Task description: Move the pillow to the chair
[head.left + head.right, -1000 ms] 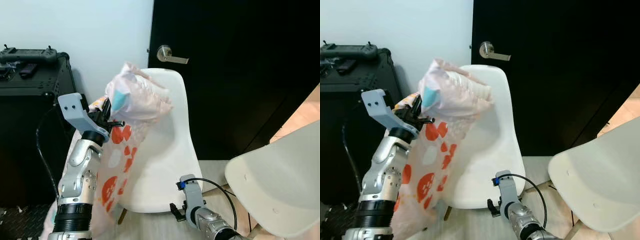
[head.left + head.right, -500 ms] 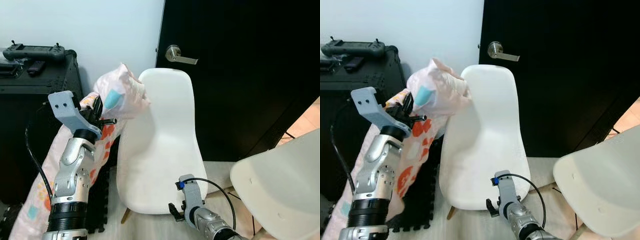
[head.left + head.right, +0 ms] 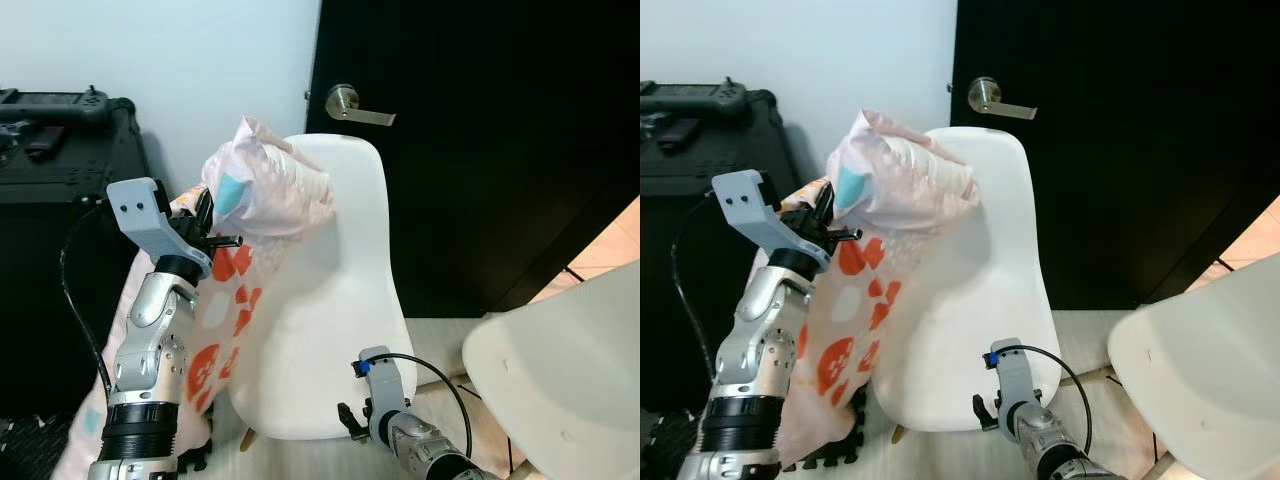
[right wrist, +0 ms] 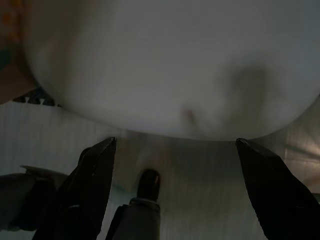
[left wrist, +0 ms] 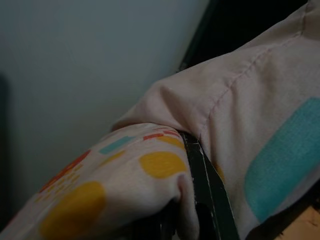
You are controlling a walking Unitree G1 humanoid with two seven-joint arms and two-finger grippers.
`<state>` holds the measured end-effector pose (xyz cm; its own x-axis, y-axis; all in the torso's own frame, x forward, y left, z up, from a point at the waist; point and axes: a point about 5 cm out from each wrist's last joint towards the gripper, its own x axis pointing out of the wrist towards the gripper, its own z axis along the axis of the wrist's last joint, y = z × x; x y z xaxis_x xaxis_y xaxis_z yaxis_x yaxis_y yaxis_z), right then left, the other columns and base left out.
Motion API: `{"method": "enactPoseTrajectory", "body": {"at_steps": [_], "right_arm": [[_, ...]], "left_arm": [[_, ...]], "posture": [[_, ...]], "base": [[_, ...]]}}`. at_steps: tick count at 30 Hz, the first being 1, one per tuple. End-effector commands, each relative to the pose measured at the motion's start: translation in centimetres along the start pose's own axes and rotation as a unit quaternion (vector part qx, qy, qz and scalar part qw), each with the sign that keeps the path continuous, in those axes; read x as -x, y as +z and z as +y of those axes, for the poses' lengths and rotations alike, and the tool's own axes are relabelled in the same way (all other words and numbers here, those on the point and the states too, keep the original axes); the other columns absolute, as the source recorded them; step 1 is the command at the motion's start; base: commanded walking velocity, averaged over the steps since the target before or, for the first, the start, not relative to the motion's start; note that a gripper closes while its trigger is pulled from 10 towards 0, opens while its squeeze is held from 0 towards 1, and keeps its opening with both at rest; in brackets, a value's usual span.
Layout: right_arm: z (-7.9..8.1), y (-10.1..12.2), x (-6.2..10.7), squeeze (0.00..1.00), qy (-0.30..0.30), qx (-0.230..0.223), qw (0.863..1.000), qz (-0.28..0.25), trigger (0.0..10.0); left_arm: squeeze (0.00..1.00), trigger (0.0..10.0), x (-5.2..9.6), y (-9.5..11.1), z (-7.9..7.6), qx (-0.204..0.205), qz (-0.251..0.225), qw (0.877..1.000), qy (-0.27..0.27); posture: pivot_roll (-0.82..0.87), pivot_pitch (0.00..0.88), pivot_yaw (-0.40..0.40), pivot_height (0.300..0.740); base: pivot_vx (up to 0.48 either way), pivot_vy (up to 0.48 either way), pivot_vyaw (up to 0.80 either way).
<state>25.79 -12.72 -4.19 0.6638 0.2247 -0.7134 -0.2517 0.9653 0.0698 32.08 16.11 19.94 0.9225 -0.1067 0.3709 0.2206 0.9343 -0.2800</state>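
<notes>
The pillow (image 3: 262,190) hangs from the left gripper (image 3: 205,222), its bunched top lying against the upper left edge of the white chair (image 3: 330,300), its orange-spotted length trailing down beside the chair's seat. Behind the chair stand a black door (image 3: 480,150) with a metal handle (image 3: 352,103) and a pale wall (image 3: 170,60); a black case (image 3: 60,230) stands left of the chair and a second white chair (image 3: 555,370) right of it, cut off by the frame.

In the left wrist view, one black finger (image 5: 205,185) is clamped into the pillow's fabric (image 5: 240,130).

In the right wrist view, the right gripper (image 4: 175,190) hangs wide apart and empty below the chair's seat (image 4: 170,65), over dim pale floor (image 4: 200,170).
</notes>
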Motion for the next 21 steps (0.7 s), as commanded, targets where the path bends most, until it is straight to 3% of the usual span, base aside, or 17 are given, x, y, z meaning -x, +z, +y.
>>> {"method": "enactPoseTrajectory", "body": {"at_steps": [1,6,12,18,21], "right_arm": [[-0.2,-0.45,0.08,0.0,-0.005,-0.006,1.0,0.007,10.0],[-0.18,-0.42,0.08,0.0,-0.005,-0.006,1.0,0.007,10.0],[-0.18,-0.39,0.07,0.0,-0.005,-0.006,1.0,0.007,10.0],[-0.18,-0.45,0.08,0.0,-0.004,-0.005,1.0,0.007,10.0],[-0.18,-0.45,0.08,0.0,-0.004,-0.005,1.0,0.007,10.0]], "left_arm": [[0.0,10.0,-0.79,1.45,-1.4,-0.004,-0.034,0.999,-0.033],[0.0,10.0,-0.76,1.28,-1.69,-0.002,-0.032,0.999,-0.036],[0.0,10.0,-0.72,1.22,-1.8,0.0,-0.03,0.999,-0.045],[0.0,10.0,-0.61,0.52,-1.66,-0.013,-0.011,0.999,-0.038],[0.0,10.0,-0.65,0.56,-1.55,-0.016,-0.014,0.999,-0.031]], "posture": [[0.06,0.04,-0.096,0.74],[0.06,0.041,-0.098,0.74],[0.06,0.041,-0.098,0.74],[0.06,0.037,-0.099,0.74],[0.06,0.037,-0.099,0.74]], "base": [[0.289,0.0,0.0],[0.264,0.0,0.0],[0.0,0.0,0.0],[0.0,-0.428,0.0],[0.0,0.0,0.0]]}}
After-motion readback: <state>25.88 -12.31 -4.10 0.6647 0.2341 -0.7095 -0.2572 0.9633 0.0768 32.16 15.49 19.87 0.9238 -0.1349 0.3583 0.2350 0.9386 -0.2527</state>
